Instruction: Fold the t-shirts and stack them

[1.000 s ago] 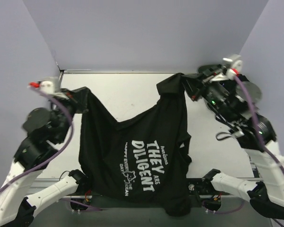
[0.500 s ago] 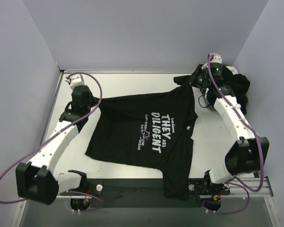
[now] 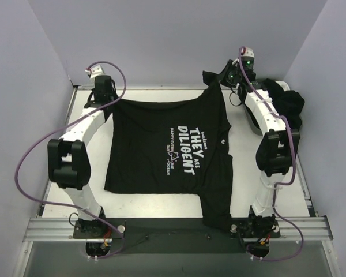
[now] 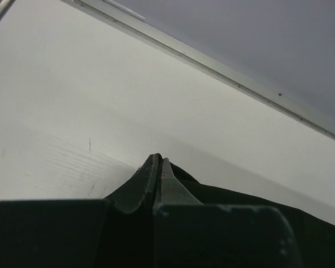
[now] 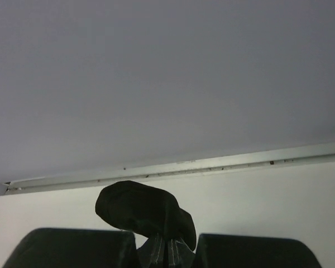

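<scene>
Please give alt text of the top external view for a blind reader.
A black t-shirt with white lettering lies spread across the table. The left gripper and right gripper pinch its far corners, jaws shut; dark cloth is heaped far right.

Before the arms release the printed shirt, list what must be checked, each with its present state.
1. Is the left hand shut on a far corner of the printed t-shirt: ok.
2. Is the right hand shut on the other far corner: ok.
3. Lettering faces up: ok.
4. Shirt lies wholly on the table: not ok, its near right part hangs over the front edge.
5. Cloth free of creases: not ok, the right side is rumpled.
</scene>
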{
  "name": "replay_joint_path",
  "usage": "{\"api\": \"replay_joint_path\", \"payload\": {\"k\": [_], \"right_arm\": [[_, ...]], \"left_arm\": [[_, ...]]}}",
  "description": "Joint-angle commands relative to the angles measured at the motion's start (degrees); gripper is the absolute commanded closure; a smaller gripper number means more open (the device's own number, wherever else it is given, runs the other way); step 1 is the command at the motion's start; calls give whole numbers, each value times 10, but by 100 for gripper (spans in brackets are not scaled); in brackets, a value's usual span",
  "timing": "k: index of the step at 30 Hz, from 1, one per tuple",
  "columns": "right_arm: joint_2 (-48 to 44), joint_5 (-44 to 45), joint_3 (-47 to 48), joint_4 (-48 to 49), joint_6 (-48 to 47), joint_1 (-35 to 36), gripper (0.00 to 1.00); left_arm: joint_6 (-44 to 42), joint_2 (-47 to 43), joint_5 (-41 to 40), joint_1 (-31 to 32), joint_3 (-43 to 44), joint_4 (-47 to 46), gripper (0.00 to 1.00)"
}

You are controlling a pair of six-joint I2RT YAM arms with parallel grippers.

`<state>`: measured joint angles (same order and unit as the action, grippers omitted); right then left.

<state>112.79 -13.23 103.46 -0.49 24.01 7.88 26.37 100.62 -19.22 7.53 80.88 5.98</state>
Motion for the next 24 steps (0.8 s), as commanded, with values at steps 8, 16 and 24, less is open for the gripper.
{"api": "replay_joint_path", "payload": {"k": [8,16,24], "right_arm": [[69,149,119,-32,-35,21,0],[-108,186,-36,-74,-32,42,0],[-250,207,-206,-201,-18,130,0]], "left_arm": [[45,142,-74,-34,205,103,3],[62,-8,-43,22,167,147,3],[91,-107,32,85,-20,274,3]]}}
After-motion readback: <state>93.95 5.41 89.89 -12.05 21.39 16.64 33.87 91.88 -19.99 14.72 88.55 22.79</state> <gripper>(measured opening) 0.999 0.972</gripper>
